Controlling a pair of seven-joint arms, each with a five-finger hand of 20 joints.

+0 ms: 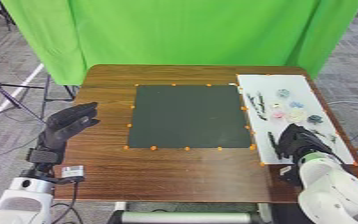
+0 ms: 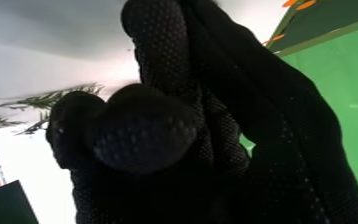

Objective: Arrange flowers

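My right robot hand [image 1: 296, 140] is over the white board [image 1: 269, 81], lower right of the frame, fingers curled, gripping nothing I can make out. The pink flower [image 1: 295, 117] lies just above; I'd best pinch its stem, sparing the petals.

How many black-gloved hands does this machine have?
2: the left hand above the left side of the table, the right hand over the near half of the white mat.

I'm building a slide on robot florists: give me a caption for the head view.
Flower arranging: right hand over a white board near loose flowers, left hand at the left edge of the table.
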